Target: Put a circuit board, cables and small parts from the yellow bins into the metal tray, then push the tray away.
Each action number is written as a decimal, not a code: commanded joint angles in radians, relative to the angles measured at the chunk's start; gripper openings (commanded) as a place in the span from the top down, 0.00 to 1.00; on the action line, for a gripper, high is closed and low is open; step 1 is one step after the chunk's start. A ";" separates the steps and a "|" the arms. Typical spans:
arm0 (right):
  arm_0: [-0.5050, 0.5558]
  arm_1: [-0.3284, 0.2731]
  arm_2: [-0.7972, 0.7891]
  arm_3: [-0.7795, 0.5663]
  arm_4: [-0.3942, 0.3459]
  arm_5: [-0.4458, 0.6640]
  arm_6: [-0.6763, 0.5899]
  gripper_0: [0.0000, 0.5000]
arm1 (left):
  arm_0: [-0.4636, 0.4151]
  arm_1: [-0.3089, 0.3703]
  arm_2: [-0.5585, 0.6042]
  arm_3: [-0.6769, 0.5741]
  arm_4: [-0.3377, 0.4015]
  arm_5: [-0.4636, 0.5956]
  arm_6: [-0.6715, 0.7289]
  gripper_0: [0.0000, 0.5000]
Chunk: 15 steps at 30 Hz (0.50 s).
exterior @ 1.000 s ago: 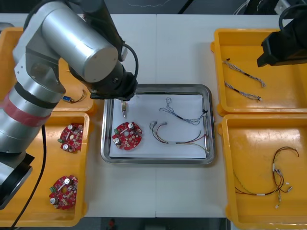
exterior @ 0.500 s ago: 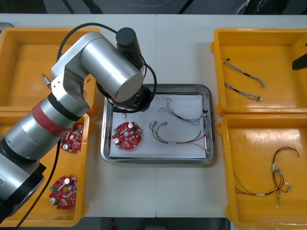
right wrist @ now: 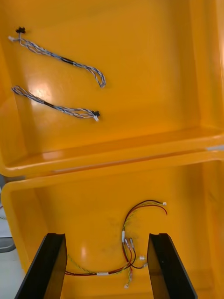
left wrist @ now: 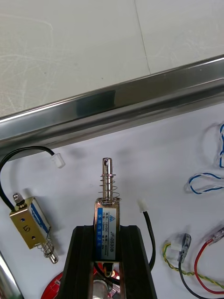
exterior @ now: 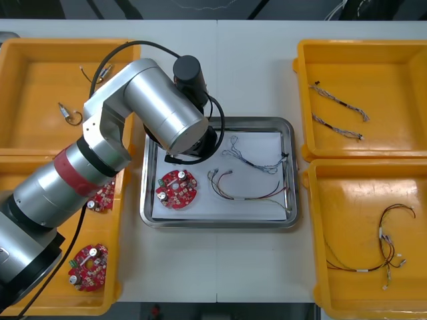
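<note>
In the left wrist view my left gripper is shut on a small metal part with a spring and pin, held just above the white lining of the metal tray. A second small metal part with a black lead lies on the lining beside the fingers. In the front view my left arm covers the tray's far left corner. The tray holds a red circuit board, a red and yellow cable and a blue and white cable. My right gripper stands open above the right bins.
The near left bin holds two more circuit boards. Small metal parts lie in the far left bin. Blue and white cables lie in the far right bin and red and black cables in the near right bin.
My left arm has swung right over the tray's far left part, carrying the small metal part. The right arm has drawn back out of the front view's top right corner.
</note>
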 commanded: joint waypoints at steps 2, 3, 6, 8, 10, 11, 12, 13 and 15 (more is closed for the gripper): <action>0.053 -0.036 -0.031 -0.061 -0.012 0.003 -0.038 0.00 | 0.030 0.003 -0.038 -0.011 -0.025 -0.028 0.104 1.00; 0.057 -0.028 -0.034 -0.067 -0.012 0.003 -0.038 0.00 | 0.032 0.006 -0.039 -0.011 -0.024 -0.028 0.105 1.00; 0.067 -0.011 -0.036 -0.074 -0.006 0.003 -0.038 0.00 | 0.036 0.006 -0.041 -0.011 -0.027 -0.028 0.108 1.00; 0.070 0.000 -0.036 -0.078 -0.001 0.003 -0.037 0.00 | 0.039 0.006 -0.041 -0.011 -0.030 -0.028 0.110 1.00; 0.076 0.012 -0.034 -0.082 0.005 0.003 -0.035 0.00 | 0.039 0.006 -0.041 -0.011 -0.034 -0.028 0.114 0.88; 0.079 0.013 -0.034 -0.084 0.005 0.003 -0.037 0.00 | 0.041 0.006 -0.041 -0.011 -0.036 -0.028 0.114 0.73; 0.086 0.018 -0.034 -0.084 0.005 0.003 -0.034 0.00 | 0.041 0.006 -0.039 -0.011 -0.037 -0.028 0.117 0.46; 0.094 0.020 -0.034 -0.084 0.004 0.003 -0.038 0.00 | 0.039 0.008 -0.041 -0.013 -0.041 -0.028 0.119 0.17; 0.108 0.021 -0.031 -0.084 0.007 0.003 -0.035 0.00 | 0.039 0.008 -0.041 -0.013 -0.050 -0.028 0.124 0.04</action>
